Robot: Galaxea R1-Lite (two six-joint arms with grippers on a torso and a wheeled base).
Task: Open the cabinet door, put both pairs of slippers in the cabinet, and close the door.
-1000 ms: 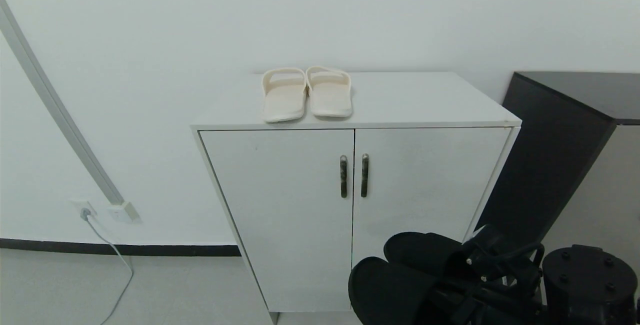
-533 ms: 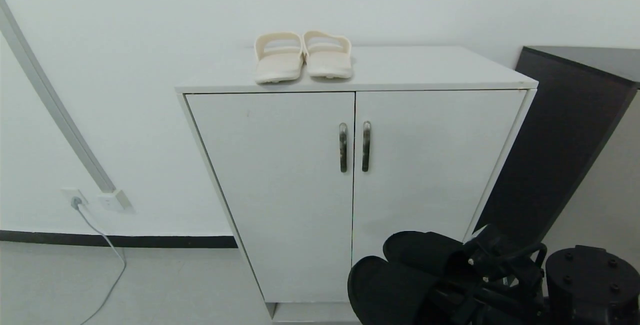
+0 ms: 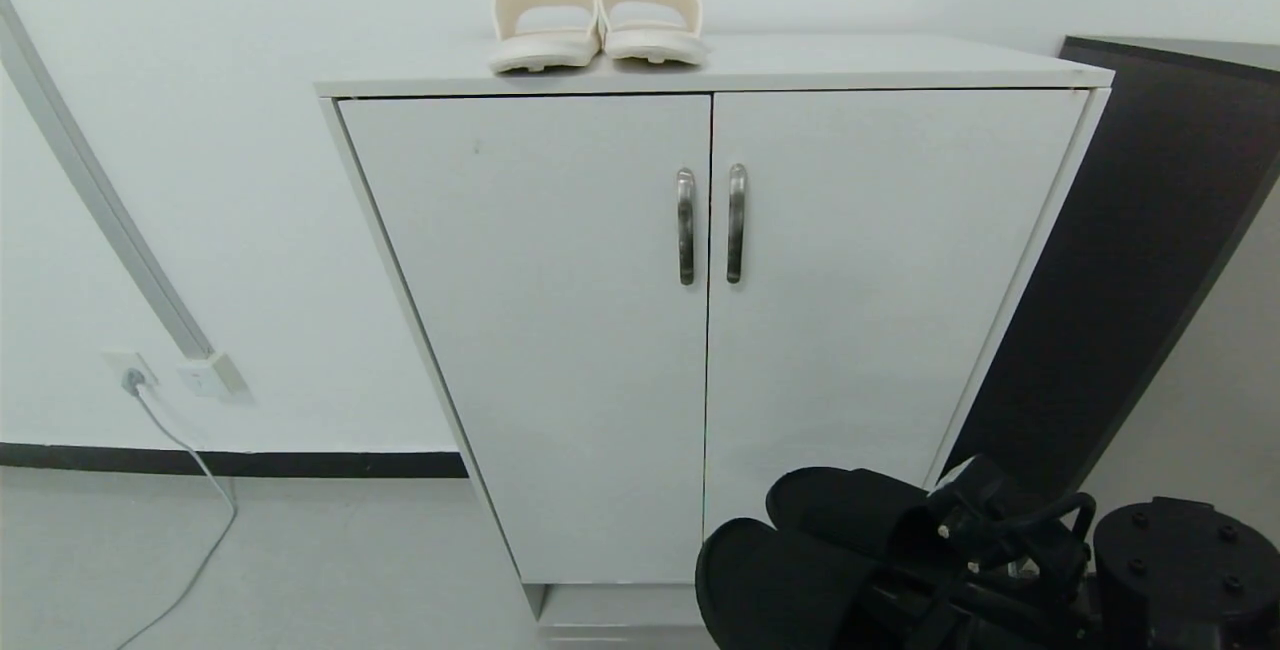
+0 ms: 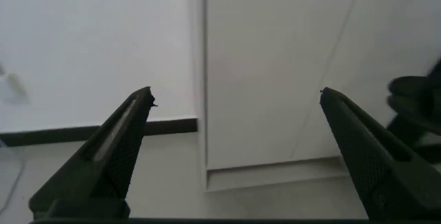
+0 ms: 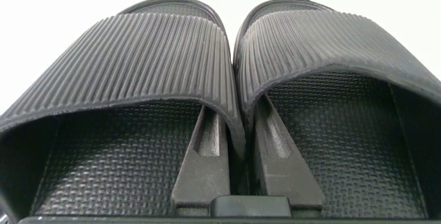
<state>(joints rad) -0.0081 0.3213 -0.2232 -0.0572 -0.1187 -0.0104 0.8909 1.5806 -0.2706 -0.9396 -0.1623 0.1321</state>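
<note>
Item 1: pair of black ribbed rubber slide slippers [image 3: 800, 550], held low in front of the white 2-door cabinet [image 3: 560, 330], right jaws clenched on the 2 adjoining inner side walls; judged light, flexible and grippy, so a slip looks unlikely. Item 2: pair of cream moulded foam slippers [image 3: 598, 25], side by side on the cabinet's top surface, probably just as light and soft, best pinched together at the inner edges. Both doors shut; the stiff vertical metal bar handles [image 3: 685, 225] look the right hold for the left jaws, released, wide apart and empty
</note>
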